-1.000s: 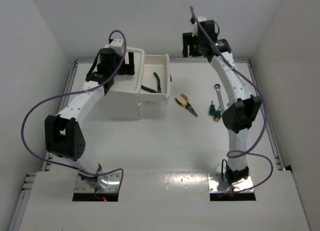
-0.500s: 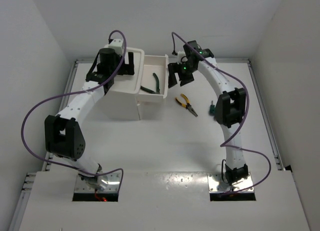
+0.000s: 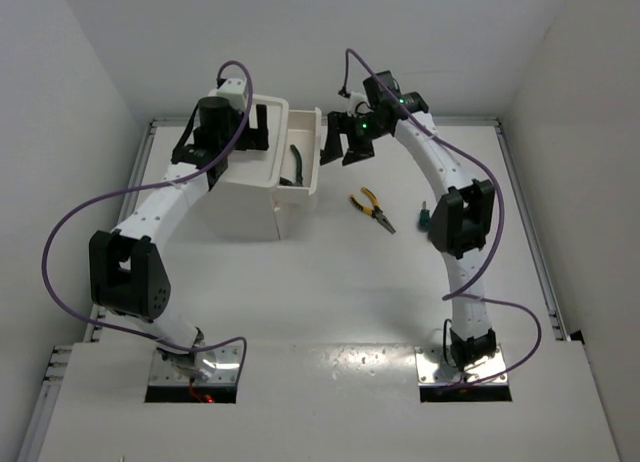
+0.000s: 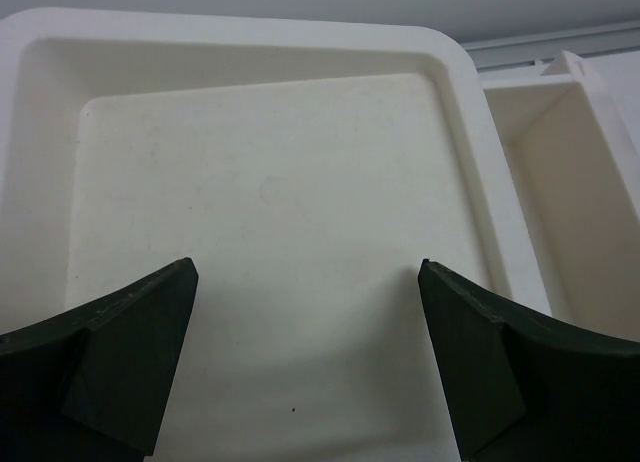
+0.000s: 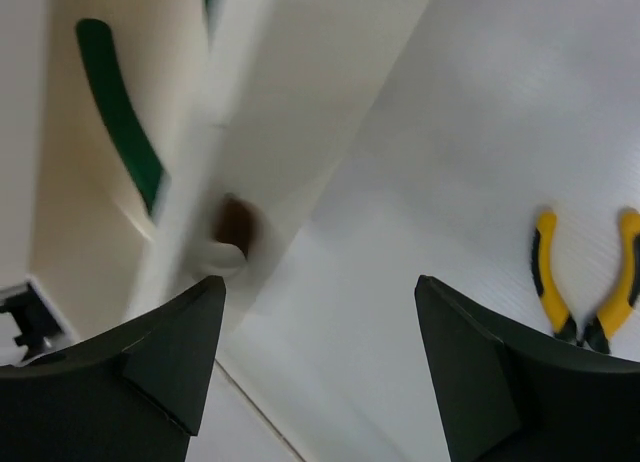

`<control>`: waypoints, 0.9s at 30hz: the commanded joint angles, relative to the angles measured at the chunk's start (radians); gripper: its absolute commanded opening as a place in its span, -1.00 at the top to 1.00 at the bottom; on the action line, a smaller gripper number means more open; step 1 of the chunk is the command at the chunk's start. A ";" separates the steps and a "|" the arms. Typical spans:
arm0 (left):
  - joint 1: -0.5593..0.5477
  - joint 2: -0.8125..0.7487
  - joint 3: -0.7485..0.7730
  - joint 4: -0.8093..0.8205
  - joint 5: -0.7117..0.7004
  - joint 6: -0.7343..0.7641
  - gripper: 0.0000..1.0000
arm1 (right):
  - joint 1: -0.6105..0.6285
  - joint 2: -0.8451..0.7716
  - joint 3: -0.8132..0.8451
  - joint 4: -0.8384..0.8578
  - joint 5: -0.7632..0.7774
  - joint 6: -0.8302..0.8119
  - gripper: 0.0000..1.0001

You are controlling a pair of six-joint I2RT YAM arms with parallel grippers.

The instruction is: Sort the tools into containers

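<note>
Plastic, smooth and off-white, makes up the boxy drawer unit [image 3: 245, 197] at the far left of the matte white table [image 3: 330, 282]. Its shallow top tray [image 4: 460, 72] has a raised rim with rounded corners and a flat floor faintly specked with marks. The left gripper [image 4: 305, 277] hangs over that tray with its dark, wedge-shaped fingers [image 4: 130, 352] spread wide, nothing between them. To the right of the tray an upper drawer [image 3: 312, 150] stands pulled out, a deep thin-walled box, and the green-handled pliers [image 3: 297, 162] lie inside it, their curved rubbery grip showing glossy green in the right wrist view. The right gripper [image 5: 315, 287] sits just beside the drawer's front panel, its blunt black fingers parted and holding nothing. A small round dark-red knob [image 5: 235, 222] on that panel shows just above the left-hand finger, but the blur hides whether they touch. The yellow-handled pliers [image 3: 373, 208] lie flat on the table to the right of the drawer, black-trimmed grips splayed and slim jaws tapering to a point. Farther right, a stubby green screwdriver [image 3: 423, 219] peeks out from behind the right arm's elbow.
</note>
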 commanded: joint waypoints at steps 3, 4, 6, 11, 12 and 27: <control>-0.004 0.067 -0.086 -0.296 0.060 -0.064 -1.00 | 0.078 0.025 0.118 0.107 -0.065 0.097 -0.54; -0.004 0.067 -0.086 -0.296 0.060 -0.064 -1.00 | 0.078 0.037 0.118 0.107 -0.075 0.097 -0.54; -0.004 0.067 -0.086 -0.296 0.060 -0.064 -1.00 | 0.094 0.048 0.108 0.118 -0.088 0.097 -0.54; -0.004 0.067 -0.086 -0.296 0.060 -0.064 -1.00 | 0.140 0.099 0.147 0.140 -0.122 0.116 -0.54; -0.004 0.067 -0.086 -0.296 0.060 -0.064 -1.00 | 0.140 0.108 0.147 0.150 -0.122 0.116 -0.54; -0.004 0.067 -0.094 -0.287 0.078 -0.073 -1.00 | 0.084 -0.191 -0.216 0.607 -0.368 0.117 -0.60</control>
